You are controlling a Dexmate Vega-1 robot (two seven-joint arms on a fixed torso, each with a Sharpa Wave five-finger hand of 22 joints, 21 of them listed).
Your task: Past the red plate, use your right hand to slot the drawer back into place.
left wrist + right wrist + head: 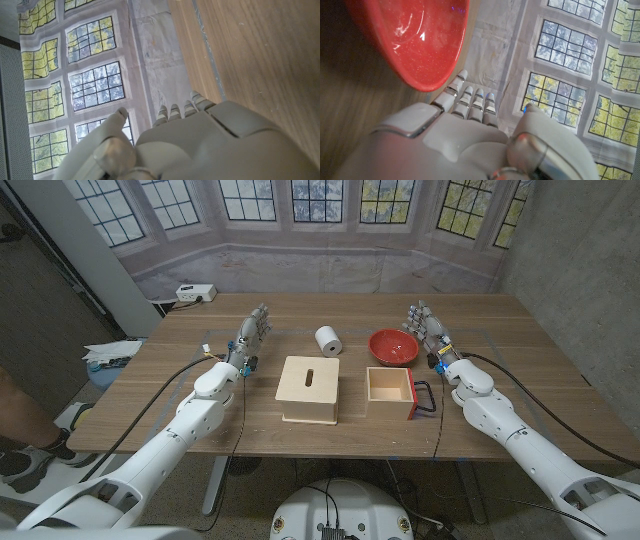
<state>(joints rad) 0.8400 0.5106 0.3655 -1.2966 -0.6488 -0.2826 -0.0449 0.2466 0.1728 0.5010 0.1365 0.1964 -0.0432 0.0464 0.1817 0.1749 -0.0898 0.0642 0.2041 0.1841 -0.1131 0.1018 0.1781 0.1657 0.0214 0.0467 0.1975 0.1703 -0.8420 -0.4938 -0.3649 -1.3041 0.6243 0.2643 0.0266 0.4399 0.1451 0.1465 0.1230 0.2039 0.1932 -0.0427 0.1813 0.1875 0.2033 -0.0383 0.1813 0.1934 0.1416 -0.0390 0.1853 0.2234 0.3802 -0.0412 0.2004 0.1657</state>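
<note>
A small wooden drawer with a red front and a black-and-red handle lies open-topped on the table, right of a closed wooden box with a slot in its lid. Behind the drawer sits the red plate, a shallow bowl, which looms close in the right wrist view. My right hand stands beside the plate's right rim, fingers straight and apart, holding nothing; its back fills the lower wrist picture. My left hand stands at the table's left, fingers extended, empty.
A white roll stands behind the wooden box. A white power strip lies beyond the table's far left corner. Papers and a blue item sit off the left edge. A person's leg and shoe show at left.
</note>
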